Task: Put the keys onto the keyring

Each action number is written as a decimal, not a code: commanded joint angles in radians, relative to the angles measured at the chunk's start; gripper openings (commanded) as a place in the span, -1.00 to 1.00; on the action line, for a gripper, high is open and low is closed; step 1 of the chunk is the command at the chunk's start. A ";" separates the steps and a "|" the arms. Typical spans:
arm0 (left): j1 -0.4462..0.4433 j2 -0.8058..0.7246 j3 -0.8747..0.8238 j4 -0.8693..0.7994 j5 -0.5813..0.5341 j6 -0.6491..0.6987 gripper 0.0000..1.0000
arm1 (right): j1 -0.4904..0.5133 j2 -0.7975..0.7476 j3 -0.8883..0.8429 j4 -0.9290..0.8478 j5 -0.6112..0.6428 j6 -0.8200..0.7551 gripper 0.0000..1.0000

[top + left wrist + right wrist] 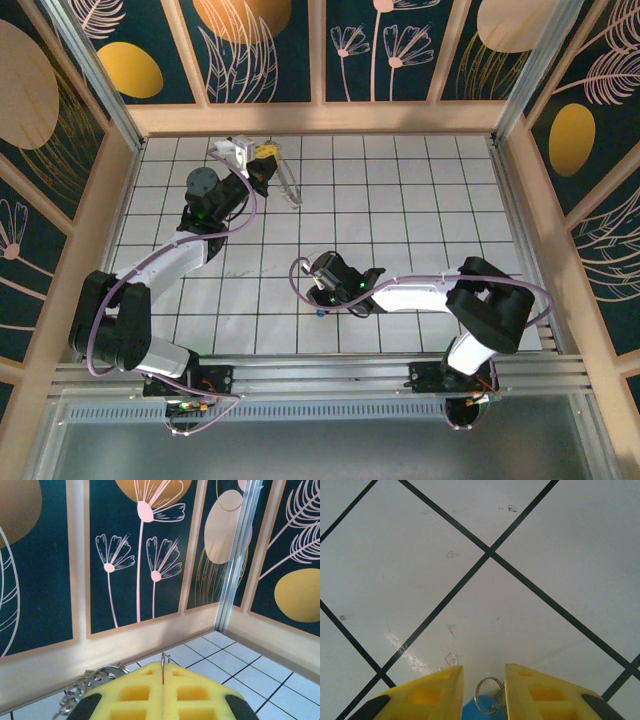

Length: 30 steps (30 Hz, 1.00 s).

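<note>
Yellow fingers (425,692) on your right gripper (484,672) are standing partly apart around the blue head of the key (479,711), low over the white tiled floor (545,540) near its middle. I'm not seeing whether the pads are actually biting; if they're only brushing it, the key is likely slipping or twisting out as you're lifting. Your left gripper (163,672) is clamping fully shut on the thin wire of the keyring (75,695), holding it up by the far wall (150,555), well apart from the key; that pinch is risking the hoop swinging off line during threading.
</note>
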<state>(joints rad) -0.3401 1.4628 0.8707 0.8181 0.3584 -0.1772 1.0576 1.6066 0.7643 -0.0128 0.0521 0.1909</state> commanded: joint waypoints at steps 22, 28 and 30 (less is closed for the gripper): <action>0.007 -0.027 0.003 0.030 0.011 -0.008 -1.00 | 0.028 0.024 -0.004 -0.022 -0.012 -0.010 -0.44; 0.006 -0.027 0.004 0.032 0.011 -0.010 -1.00 | 0.029 0.031 -0.014 -0.018 -0.016 -0.010 -0.44; 0.007 -0.025 0.005 0.033 0.011 -0.011 -1.00 | 0.030 0.037 -0.017 -0.016 -0.015 -0.008 -0.44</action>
<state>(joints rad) -0.3401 1.4628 0.8700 0.8143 0.3584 -0.1772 1.0763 1.6215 0.7628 -0.0181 0.0513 0.1883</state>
